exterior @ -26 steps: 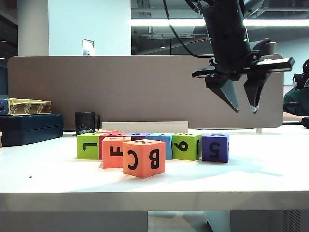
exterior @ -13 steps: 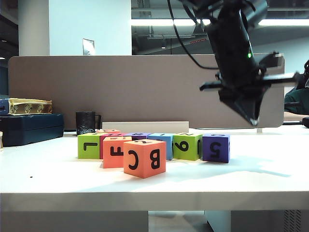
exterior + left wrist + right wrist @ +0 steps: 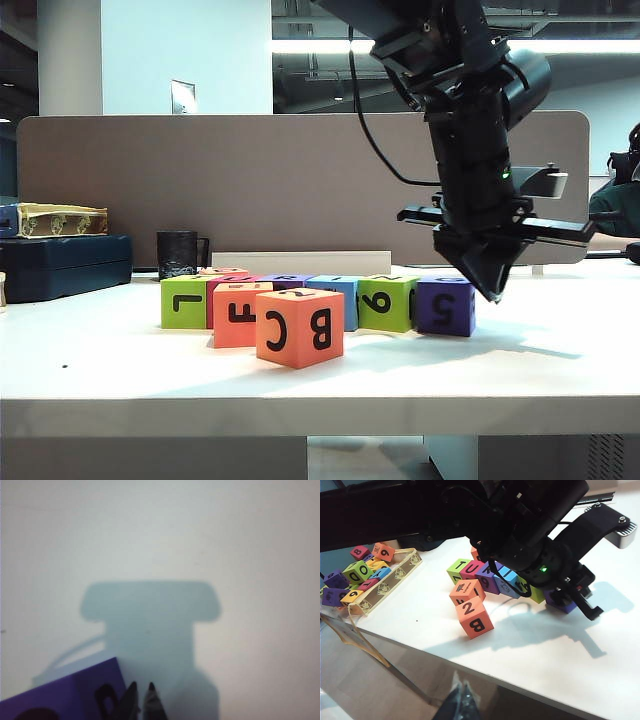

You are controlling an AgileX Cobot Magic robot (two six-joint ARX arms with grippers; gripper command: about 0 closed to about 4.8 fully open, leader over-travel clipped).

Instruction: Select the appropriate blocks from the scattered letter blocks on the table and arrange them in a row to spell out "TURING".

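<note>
Since the left gripper [image 3: 491, 290], fingers pinched together and empty, hangs at right of frame beside the purple block [image 3: 446, 306] ending the row, nudge gently; the right gripper [image 3: 461, 700], clenched, idles.

White table [image 3: 560, 370], thick pale front edge. On it: a row of blocks, lime green [image 3: 184, 301], magenta [image 3: 470, 570], purple [image 3: 489, 580], blue [image 3: 337, 295], lime green [image 3: 387, 303], purple [image 3: 446, 306]. Two orange cubes in front, marked F [image 3: 238, 315] and C B [image 3: 298, 327].
</note>
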